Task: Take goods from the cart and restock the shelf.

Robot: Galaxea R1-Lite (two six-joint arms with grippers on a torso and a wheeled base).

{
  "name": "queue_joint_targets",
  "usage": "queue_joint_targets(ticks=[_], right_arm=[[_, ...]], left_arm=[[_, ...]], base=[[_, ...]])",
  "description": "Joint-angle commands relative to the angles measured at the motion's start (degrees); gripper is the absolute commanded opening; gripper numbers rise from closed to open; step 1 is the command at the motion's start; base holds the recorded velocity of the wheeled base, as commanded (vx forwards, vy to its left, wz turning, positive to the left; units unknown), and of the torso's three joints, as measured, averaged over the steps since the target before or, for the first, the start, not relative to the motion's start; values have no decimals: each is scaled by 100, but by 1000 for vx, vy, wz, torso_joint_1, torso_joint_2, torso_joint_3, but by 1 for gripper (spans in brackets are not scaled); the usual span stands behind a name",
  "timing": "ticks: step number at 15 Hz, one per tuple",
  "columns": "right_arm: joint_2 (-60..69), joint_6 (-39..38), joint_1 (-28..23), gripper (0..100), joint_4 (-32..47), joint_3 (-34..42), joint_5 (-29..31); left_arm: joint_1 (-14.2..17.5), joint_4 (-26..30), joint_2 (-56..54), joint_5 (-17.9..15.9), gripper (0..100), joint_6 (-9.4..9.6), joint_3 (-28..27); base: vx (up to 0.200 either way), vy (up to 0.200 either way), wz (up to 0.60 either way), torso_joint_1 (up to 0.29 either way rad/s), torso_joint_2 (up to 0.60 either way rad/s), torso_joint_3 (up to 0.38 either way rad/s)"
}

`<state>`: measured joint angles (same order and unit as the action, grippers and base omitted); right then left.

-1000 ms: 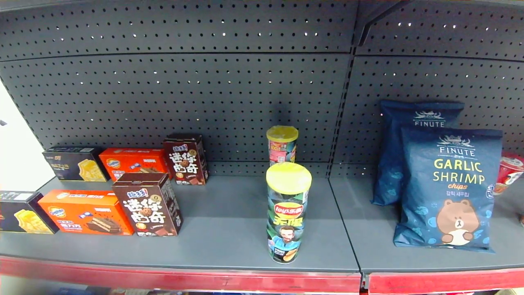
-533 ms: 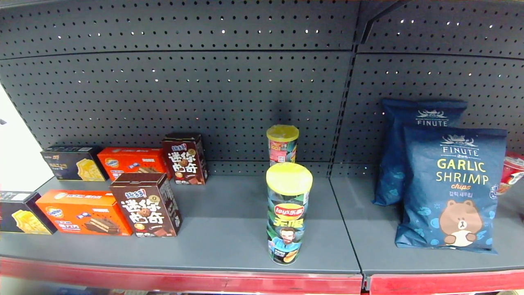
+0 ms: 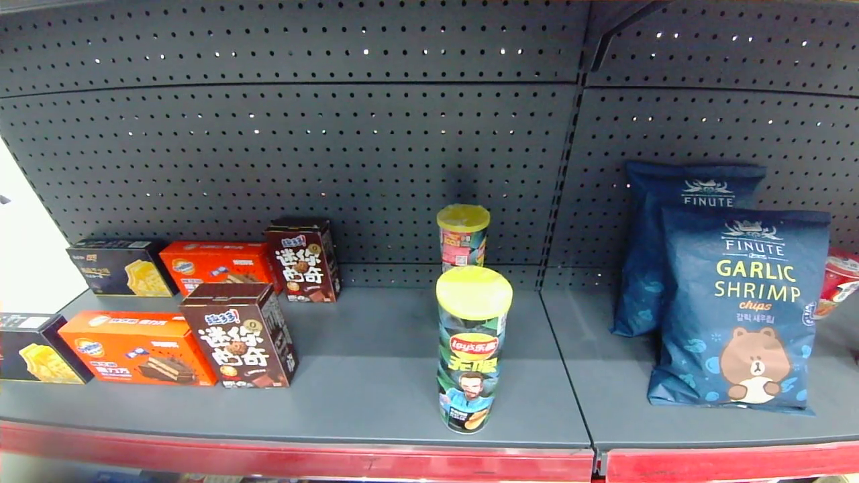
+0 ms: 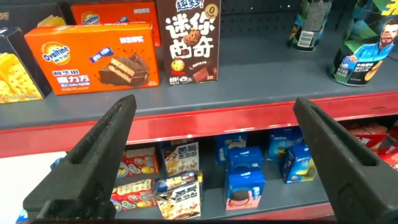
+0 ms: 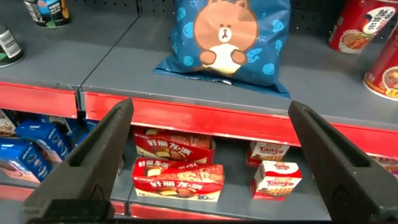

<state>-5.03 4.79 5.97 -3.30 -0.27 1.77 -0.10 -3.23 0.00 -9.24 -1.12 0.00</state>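
The grey shelf (image 3: 376, 376) with a red front edge carries the goods. A tall chip can with a yellow lid (image 3: 472, 349) stands near the front, with a second can (image 3: 462, 236) behind it. Brown cookie boxes (image 3: 241, 334), orange boxes (image 3: 137, 347) and dark boxes (image 3: 37, 347) sit at the left. Two blue chip bags (image 3: 738, 305) lean at the right. My left gripper (image 4: 212, 102) is open and holds nothing, in front of the shelf edge below the cookie box (image 4: 188, 40). My right gripper (image 5: 210, 104) is open and holds nothing, in front of the shelf edge below the blue bag (image 5: 227, 34).
Red noodle cups (image 5: 364, 25) stand to the right of the bags. A lower shelf holds blue boxes (image 4: 245, 177) and red boxes (image 5: 180, 177). Bare shelf floor lies between the cookie boxes and the cans, and between the cans and the bags.
The head camera shifted slightly at first, then held still. The goods on the shelf have not moved.
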Motion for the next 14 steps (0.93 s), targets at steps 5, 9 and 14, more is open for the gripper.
queue_joint_targets(ticks=[5, 9, 14], right_arm=[[-24, -4, 0, 100, -4, 0, -1], [-24, 92, 0, 100, -4, 0, -10], [-24, 83, 0, 100, 14, -8, -309]], left_arm=[[1, -2, 0, 10, 100, -11, 0], [1, -2, 0, 1, 100, -20, 0], [1, -2, 0, -16, 100, 7, 0]], base=[[0, 0, 0, 0, 0, 0], [0, 0, 0, 0, 0, 0], [0, 0, 0, 0, 0, 0]])
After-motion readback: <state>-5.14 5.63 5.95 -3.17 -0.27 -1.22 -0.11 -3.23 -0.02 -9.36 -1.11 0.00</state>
